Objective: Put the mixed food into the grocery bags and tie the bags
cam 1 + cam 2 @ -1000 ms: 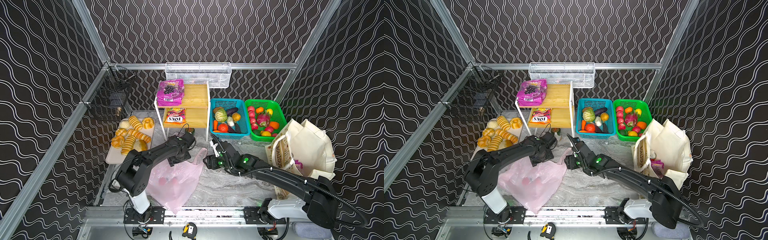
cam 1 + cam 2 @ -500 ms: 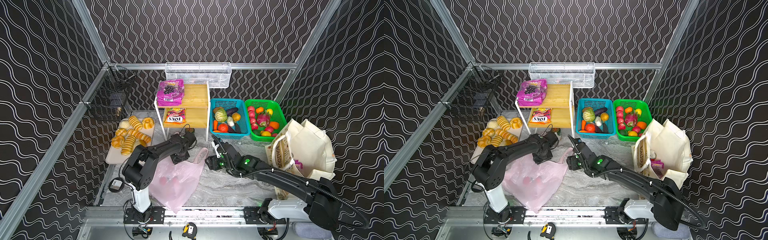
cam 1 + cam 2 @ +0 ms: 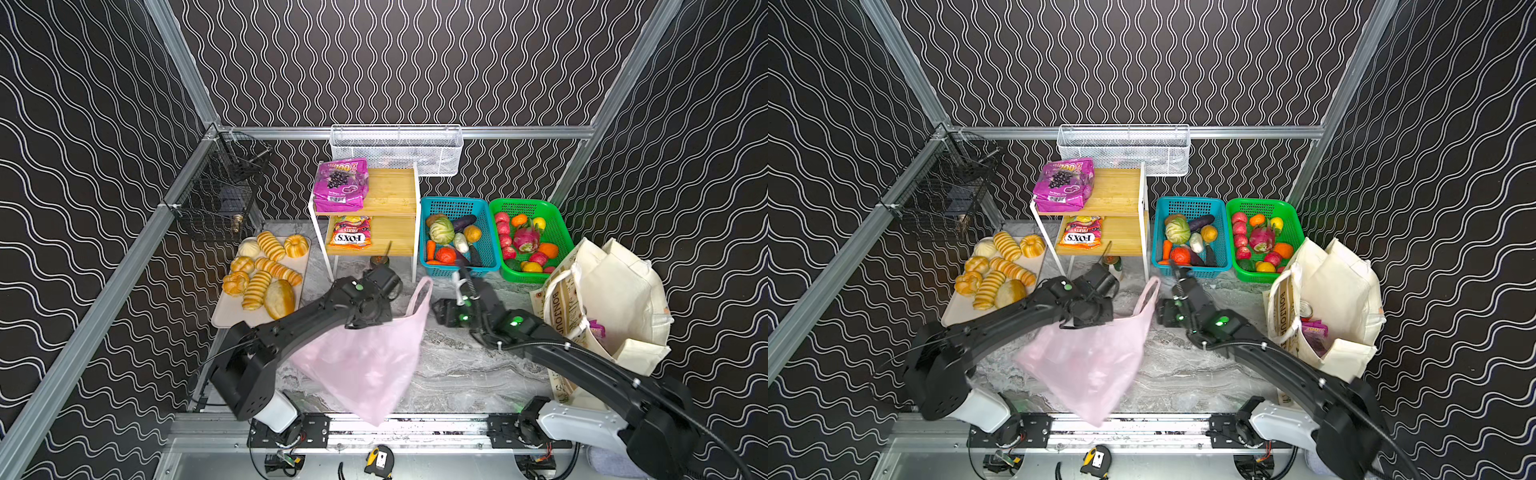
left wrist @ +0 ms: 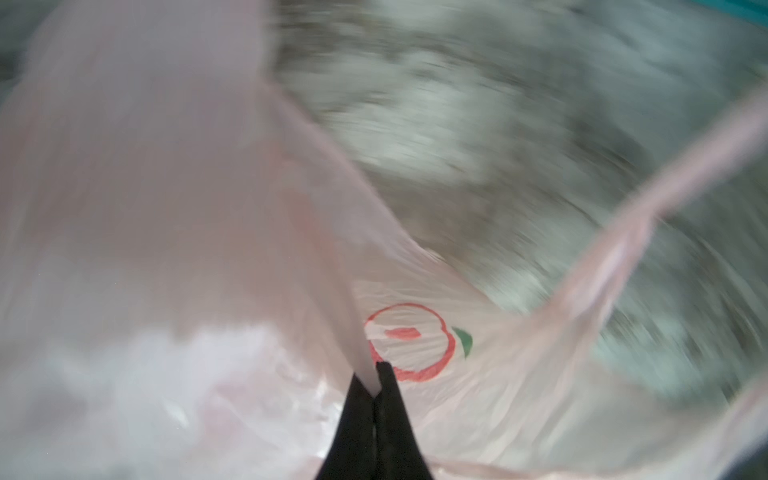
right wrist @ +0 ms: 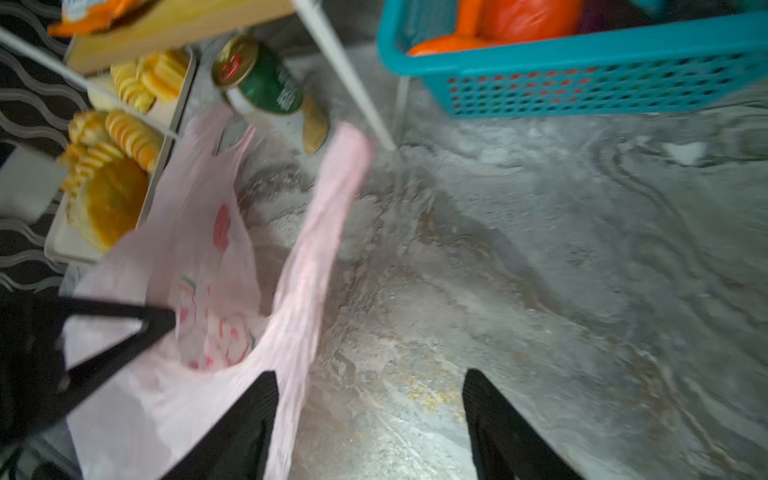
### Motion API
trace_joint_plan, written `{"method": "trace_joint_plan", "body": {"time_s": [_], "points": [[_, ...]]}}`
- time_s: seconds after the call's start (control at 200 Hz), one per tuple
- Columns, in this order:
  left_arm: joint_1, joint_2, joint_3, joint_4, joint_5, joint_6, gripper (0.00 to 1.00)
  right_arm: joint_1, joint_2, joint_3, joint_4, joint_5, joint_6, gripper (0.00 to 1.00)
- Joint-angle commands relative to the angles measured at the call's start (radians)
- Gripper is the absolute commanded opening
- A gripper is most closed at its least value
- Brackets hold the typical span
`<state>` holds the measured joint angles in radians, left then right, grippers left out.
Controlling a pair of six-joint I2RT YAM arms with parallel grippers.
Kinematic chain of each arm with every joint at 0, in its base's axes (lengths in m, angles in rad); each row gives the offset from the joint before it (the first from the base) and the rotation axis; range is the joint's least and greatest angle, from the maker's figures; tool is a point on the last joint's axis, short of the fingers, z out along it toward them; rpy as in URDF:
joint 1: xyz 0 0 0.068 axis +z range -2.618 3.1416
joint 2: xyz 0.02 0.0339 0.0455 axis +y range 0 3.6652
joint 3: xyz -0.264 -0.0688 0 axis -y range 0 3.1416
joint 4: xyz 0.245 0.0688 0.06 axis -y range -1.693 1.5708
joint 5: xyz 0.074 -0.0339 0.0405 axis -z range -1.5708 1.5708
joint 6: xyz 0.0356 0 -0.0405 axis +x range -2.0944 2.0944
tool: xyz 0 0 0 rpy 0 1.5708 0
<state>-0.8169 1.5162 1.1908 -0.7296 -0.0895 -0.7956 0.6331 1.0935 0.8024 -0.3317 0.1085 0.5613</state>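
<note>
Between the bread tray [image 3: 220,318] and the blue basket [image 3: 459,204], my left claw [image 4: 376,376] is pinched tight on a fold of the pink plastic bag [image 3: 365,361]. Its two fingers are pressed together with the thin film caught between the tips, next to a red apple print. From that pinch the bag drapes across the marbled surface [image 3: 457,365] toward the near rail, and one loop handle [image 3: 419,291] sticks up on the side of my other arm.

My right claw [image 5: 370,382] is spread wide with nothing between its fingers. It hangs over bare surface just beside the bag's handle; one finger overlaps the pink film in the right wrist view, though I cannot tell whether it touches.

The magenta pouch [image 3: 340,185] lies on the top shelf of the wooden rack [image 3: 395,187] and an orange snack pouch [image 3: 350,233] on the lower shelf. A green-labelled can [image 5: 257,79] sits under the rack. The cabbage [image 3: 441,230] is in the blue basket among other vegetables. At far right the cream tote [image 3: 615,299] stands open, with a can [image 3: 1306,309] and a magenta packet [image 3: 1314,332] inside.
</note>
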Motion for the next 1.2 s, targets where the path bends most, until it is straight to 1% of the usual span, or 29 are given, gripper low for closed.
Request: {"method": "trace_joint_plan", "body": {"time_s": [0.0,0.08,0.14,0.16,0.215,0.26,0.39,0.47,0.571,0.641,0.646,0.716,0.756,0.851,0.936,1.006,1.041,1.106,1.196], "points": [[-0.066,-0.055,-0.028,0.143,0.098,0.167,0.0,-0.096,-0.116,-0.025,0.016,-0.082,0.054,0.72],[-0.1,-0.104,-0.064,0.214,0.122,0.225,0.0,-0.165,-0.207,-0.023,-0.011,-0.091,0.046,0.72],[-0.108,-0.135,-0.087,0.226,0.099,0.256,0.0,-0.191,-0.257,-0.004,-0.049,-0.092,0.036,0.73],[-0.109,-0.143,-0.089,0.22,0.087,0.263,0.0,-0.222,-0.269,0.004,-0.062,-0.088,0.031,0.73],[-0.109,-0.159,-0.089,0.199,0.052,0.289,0.0,-0.235,-0.298,0.019,-0.079,-0.099,0.013,0.74],[-0.108,-0.173,-0.084,0.19,0.048,0.327,0.0,-0.236,-0.312,0.026,-0.075,-0.129,-0.001,0.75],[-0.108,-0.208,-0.047,0.165,0.035,0.427,0.0,-0.237,-0.279,0.037,-0.071,-0.268,-0.036,0.76],[-0.108,-0.21,-0.002,0.131,0.022,0.476,0.0,-0.236,-0.24,0.013,-0.051,-0.411,-0.084,0.74],[-0.108,-0.182,0.073,0.066,0.025,0.515,0.0,-0.23,-0.179,-0.028,-0.058,-0.583,-0.094,0.66],[-0.108,-0.148,0.13,0.02,0.046,0.534,0.0,-0.203,-0.137,-0.064,-0.073,-0.637,-0.08,0.62],[-0.108,-0.145,0.134,0.017,0.046,0.535,0.0,-0.189,-0.135,-0.067,-0.072,-0.637,-0.078,0.61],[-0.108,-0.115,0.181,-0.022,0.045,0.543,0.0,-0.066,-0.113,-0.11,-0.041,-0.619,-0.051,0.6],[-0.108,-0.098,0.204,-0.039,0.043,0.55,0.0,0.022,-0.1,-0.124,-0.013,-0.579,-0.022,0.59],[-0.108,-0.059,0.266,-0.074,0.028,0.564,0.0,0.2,-0.043,-0.152,0.129,-0.536,0.063,0.59],[-0.108,-0.03,0.326,-0.123,-0.011,0.574,0.0,0.301,0.033,-0.148,0.235,-0.471,0.124,0.6],[-0.108,-0.024,0.352,-0.154,-0.05,0.593,0.0,0.356,0.087,-0.125,0.286,-0.439,0.135,0.62],[-0.108,-0.028,0.351,-0.163,-0.067,0.606,0.0,0.384,0.109,-0.103,0.272,-0.411,0.12,0.64],[-0.108,-0.046,0.326,-0.186,-0.108,0.634,0.0,0.417,0.12,-0.074,0.163,-0.299,0.091,0.66],[-0.108,-0.094,0.246,-0.206,-0.14,0.681,0.0,0.419,0.05,-0.103,-0.002,-0.114,0.093,0.67]]}}
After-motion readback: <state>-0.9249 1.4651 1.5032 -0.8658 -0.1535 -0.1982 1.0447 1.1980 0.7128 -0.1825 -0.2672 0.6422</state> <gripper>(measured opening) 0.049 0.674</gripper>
